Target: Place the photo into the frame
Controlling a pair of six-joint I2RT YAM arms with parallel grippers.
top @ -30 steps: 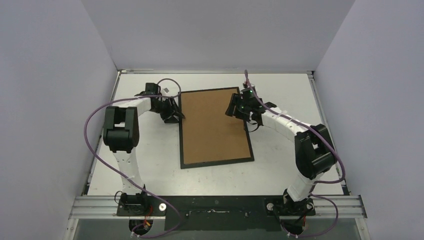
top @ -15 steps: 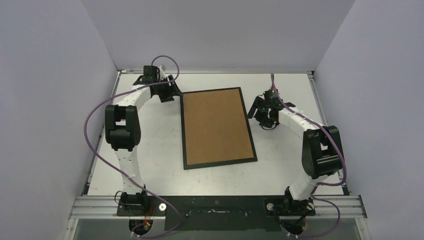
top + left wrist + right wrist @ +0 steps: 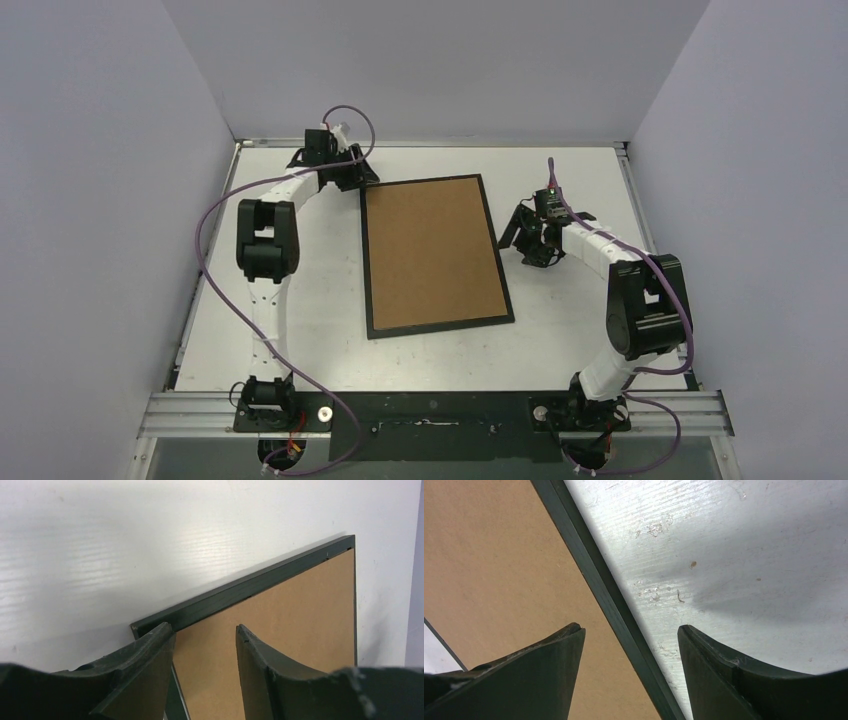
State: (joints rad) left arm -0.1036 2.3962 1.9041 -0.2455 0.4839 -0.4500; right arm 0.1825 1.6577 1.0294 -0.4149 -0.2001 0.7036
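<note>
Seen from above, the frame [image 3: 440, 326] lies flat at the centre of the white table [image 3: 440, 365], slightly turned, its brown cardboard backing [image 3: 432, 255] facing up. My left end effector [image 3: 350, 178] hangs at the frame's upper left corner, fingers apart with nothing between them. In the left wrist view the corner of the black moulding sits just ahead of the fingertip [image 3: 162, 632] at the left of that view; whether they touch I cannot tell. My right end effector [image 3: 530, 238] sits just right of the frame's upper right side, likewise parted and empty. Its wrist view shows the black edge running diagonally through the gap between the two fingers, backing at left, bare table at right
</note>
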